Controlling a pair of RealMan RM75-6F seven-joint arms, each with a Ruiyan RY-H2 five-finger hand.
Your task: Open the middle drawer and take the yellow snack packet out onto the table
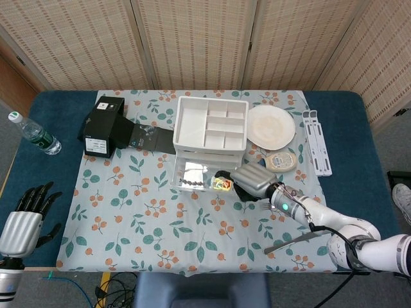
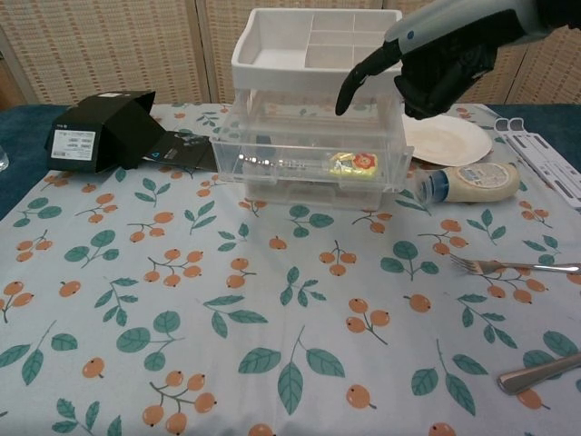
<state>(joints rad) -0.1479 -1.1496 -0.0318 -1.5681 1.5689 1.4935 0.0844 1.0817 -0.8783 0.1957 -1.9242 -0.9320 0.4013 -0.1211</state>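
Fork (image 2: 513, 266) and spoon lie nearest. Beyond, the open clear drawer (image 2: 309, 168) holds a yellow packet (image 2: 354, 163); above it the right hand (image 2: 436, 64) hangs, fingers curled, apparently empty. Left hand (image 1: 24, 218) rests spread, holding nothing.

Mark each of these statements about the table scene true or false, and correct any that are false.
1. The right hand hangs above the clear drawer with one finger pointing down. True.
2. A small yellow packet lies inside the clear drawer. True.
3. The white divided tray sits on the cloth beside the drawer unit. False: it sits on top of the drawer unit.
4. The right hand holds the fork. False: the fork lies on the cloth, away from the hand, which holds nothing.
5. The squeeze bottle stands upright. False: it lies on its side near the white plate.
6. The left hand is low at the table's left edge, holding nothing. True.
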